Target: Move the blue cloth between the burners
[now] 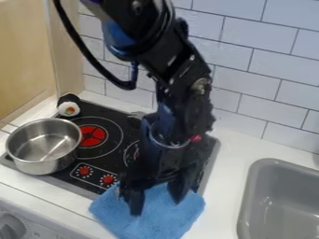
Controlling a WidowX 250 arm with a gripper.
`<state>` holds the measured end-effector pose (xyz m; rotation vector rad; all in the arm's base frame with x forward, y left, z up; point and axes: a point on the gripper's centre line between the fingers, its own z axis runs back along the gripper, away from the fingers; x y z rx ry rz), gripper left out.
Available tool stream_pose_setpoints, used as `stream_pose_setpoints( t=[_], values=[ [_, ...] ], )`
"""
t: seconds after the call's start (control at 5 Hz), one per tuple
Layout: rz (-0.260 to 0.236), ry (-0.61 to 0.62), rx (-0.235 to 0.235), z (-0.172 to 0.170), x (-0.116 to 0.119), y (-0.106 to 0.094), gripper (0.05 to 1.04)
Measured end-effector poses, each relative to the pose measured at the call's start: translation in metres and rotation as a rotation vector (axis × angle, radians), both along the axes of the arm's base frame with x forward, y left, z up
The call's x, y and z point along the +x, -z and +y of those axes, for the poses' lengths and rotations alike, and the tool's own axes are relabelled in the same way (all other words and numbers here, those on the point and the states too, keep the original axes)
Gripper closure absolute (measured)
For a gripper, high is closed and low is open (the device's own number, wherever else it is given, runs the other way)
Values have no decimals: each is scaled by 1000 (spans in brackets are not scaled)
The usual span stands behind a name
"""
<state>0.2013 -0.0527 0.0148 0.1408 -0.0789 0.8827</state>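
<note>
The task looks to be near its start. A soft, light blue fabric cloth (157, 219) lies at the front of a black cooktop with a grey border (78, 182), partly on the white countertop (68, 201) and reaching up to the cooktop's front edge. It is not between the burners: a round burner with a red centre (93, 136) is further back and to the left in the view, and a second ringed burner (130, 154) is partly hidden behind the arm. Taking hold of the cloth, lifting it and setting it down between them all seem left to do.

The black two-finger gripper (158, 195) hangs directly over the back part of the cloth, pointing down, its fingers spread apart. The cloth is below and between them, extending toward the viewer; whether the tips touch it, I cannot tell.
</note>
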Motion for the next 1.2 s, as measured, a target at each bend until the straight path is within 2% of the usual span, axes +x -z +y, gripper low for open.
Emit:
stream_pose_setpoints(
  t=[0.2, 0.6, 1.2],
  values=[
    [-57, -18, -4, 7, 11, -1, 85],
    [-24, -3, -1, 11, 13, 11, 85],
    [-24, -4, -33, 13, 25, 16, 85]
  ],
)
